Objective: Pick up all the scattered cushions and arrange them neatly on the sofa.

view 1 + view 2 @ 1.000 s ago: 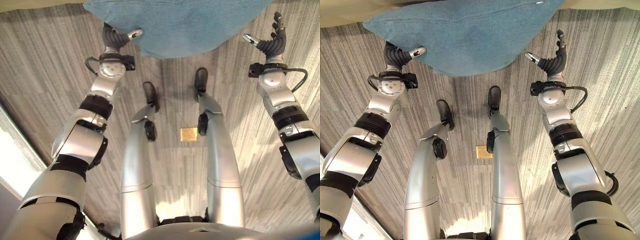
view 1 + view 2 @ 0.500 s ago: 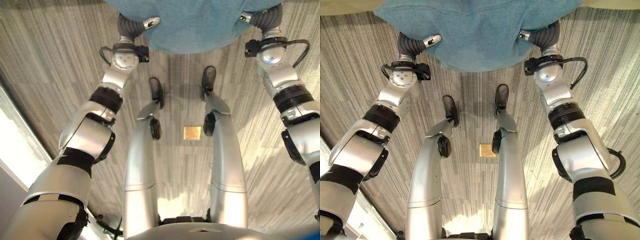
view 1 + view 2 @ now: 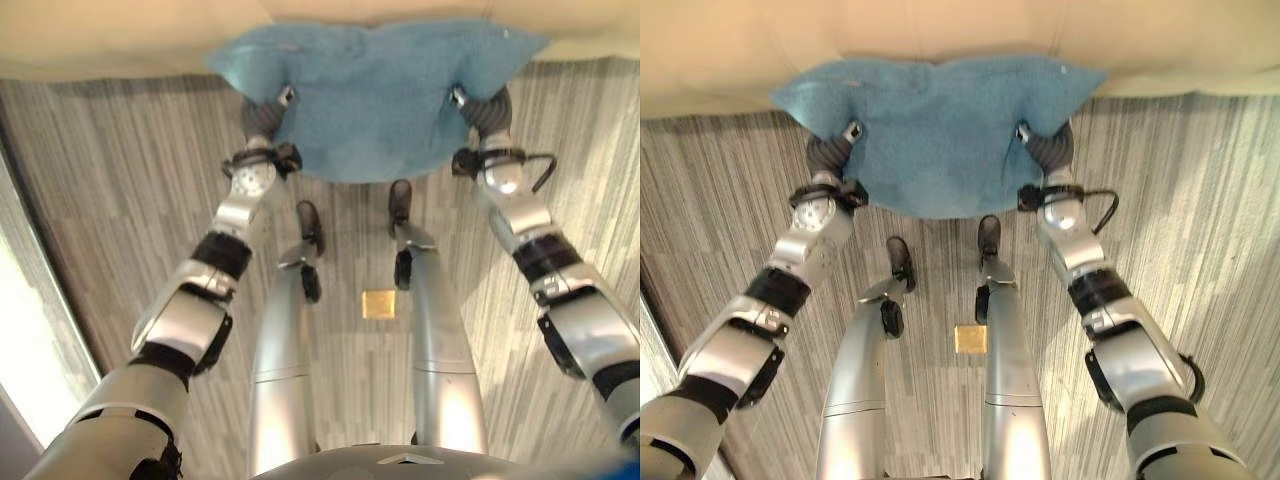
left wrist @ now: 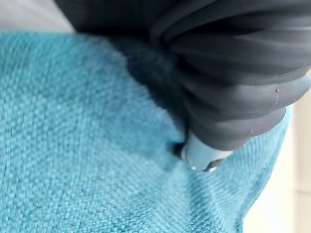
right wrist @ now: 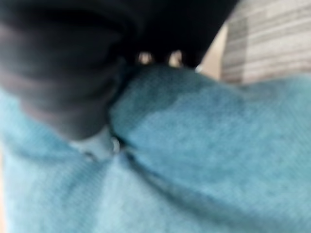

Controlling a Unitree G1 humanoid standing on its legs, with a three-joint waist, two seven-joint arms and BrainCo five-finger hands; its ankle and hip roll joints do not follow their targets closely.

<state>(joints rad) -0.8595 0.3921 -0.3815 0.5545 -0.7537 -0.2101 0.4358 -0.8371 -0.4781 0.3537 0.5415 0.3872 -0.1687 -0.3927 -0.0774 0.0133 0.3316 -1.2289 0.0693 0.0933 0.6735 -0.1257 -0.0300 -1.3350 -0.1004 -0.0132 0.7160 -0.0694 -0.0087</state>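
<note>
One teal cushion (image 3: pixel 375 95), soft woven cover, carried between both arms above the striped floor (image 3: pixel 120 200), its far edge meeting the pale front of the sofa (image 3: pixel 120 40); both corners nearest the robot are taken up.

Left robot hand (image 3: pixel 262 118): at the cushion's left near corner, dark ribbed cover against the fabric, thumb pressed into the top face so the cloth dimples around it; the fingers are under the cushion, so whether they curl round it cannot be told.

Right robot hand (image 3: pixel 487 107): at the right near corner, same arrangement; thumb dug into a fold of cloth, fingers hidden beneath; the hand is closed in a grip.

Step in hand, by judgement: carrying the cushion forward onto the sofa seat.

Handling notes: keep both arms level and moving together, since a soft cushion sags between two corner holds; bring it well over the seat edge before lowering; set it down square to the sofa front; release both sides at once so it does not twist or slide back to the floor.
</note>
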